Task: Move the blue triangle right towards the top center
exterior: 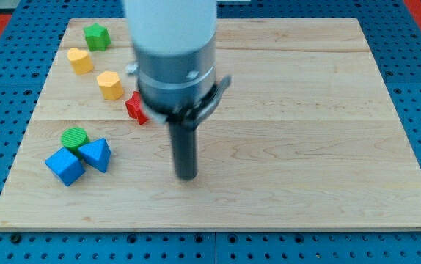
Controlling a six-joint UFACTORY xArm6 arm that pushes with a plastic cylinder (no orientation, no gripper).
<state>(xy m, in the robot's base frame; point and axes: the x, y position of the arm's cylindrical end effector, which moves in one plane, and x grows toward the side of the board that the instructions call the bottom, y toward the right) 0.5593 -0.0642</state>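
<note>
Currently: blue triangle (97, 154) at 8 o'clock on counter (306, 110), touching blue cube (64, 166) and green cylinder (74, 137) | my tip (187, 176) well apart at its 3 o'clock, holding nothing, no jaws to open | likely light, rigid, easy-sliding; push from 8 o'clock face, may rotate.

Your blue triangle (96, 154) sits flat on the wooden surface (306, 110), near-left area, well short of the top center. Solid blue wedge, one corner pointing toward the view's bottom right. Its left edge touches the blue cube (64, 166); its top-left corner sits just beside the green cylinder (74, 138). My tip (187, 176) is to its right, well apart.
</note>
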